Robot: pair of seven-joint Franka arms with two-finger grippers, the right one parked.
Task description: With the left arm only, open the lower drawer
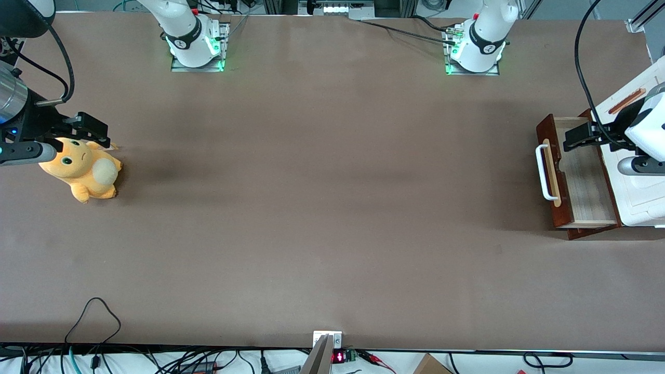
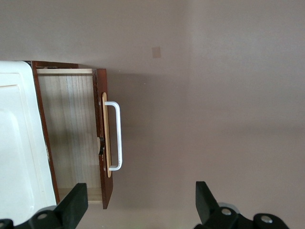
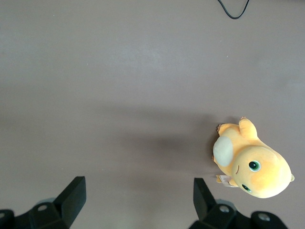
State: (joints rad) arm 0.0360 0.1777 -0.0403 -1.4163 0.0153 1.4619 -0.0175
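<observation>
Lower drawer pulled out over the counter, light wood inside showing, white handle free, hand above it, fingers spread wide, empty.

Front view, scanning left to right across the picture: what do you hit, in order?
Parked arm's gripper over the orange plush toy → long bare stretch of brown table → white bar handle → open lower drawer, with the left arm's gripper open above it → white cabinet top.
</observation>
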